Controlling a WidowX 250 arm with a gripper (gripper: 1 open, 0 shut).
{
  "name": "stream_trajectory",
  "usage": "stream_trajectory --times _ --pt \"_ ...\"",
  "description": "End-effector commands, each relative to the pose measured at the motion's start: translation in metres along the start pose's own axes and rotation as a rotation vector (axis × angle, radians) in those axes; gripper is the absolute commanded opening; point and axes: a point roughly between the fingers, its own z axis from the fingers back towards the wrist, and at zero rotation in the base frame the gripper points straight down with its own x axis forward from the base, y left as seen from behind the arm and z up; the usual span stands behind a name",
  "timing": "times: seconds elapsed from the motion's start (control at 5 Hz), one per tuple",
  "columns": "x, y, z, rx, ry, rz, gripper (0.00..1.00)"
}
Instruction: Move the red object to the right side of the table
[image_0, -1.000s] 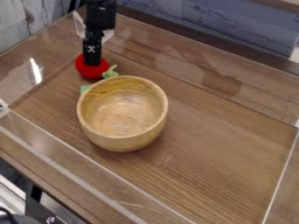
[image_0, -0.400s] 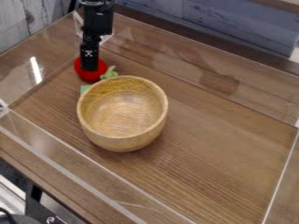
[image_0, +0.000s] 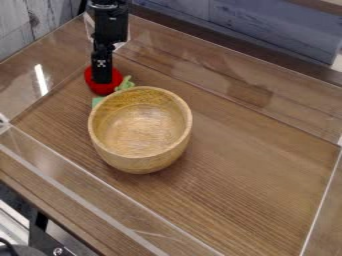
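shifts slightly leftward in view at the gripper (image_0: 103, 70), poised at the red object (image_0: 103, 82) with jaws parted, presumably for grasping.

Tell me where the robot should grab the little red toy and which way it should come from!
Probably best: hold the red toy around its round middle, coming from above with a finger on each side. It's ball-like, with its upper part uncovered, while the bowl sits close by, so a low sideways reach from there could bump.

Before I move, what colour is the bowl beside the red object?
Light wooden tan; the bowl shows best in the camera view.
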Motion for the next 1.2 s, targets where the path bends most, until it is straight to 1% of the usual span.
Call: stream_trajectory --times 0.0,0.4,0.6,0.8,1.0 --pt "-0.005 0.011 0.014 0.056 -0.027 0.03 1.0" --pt "-0.006 0.01 0.012 0.054 -0.053 0.048 1.0" --pt "-0.007 0.008 0.021 0.067 -0.055 0.063 0.0" --pt "-0.008 0.005 0.03 0.08 -0.057 0.079 0.0" --pt "-0.01 0.0 0.045 0.102 -0.063 0.098 0.0"
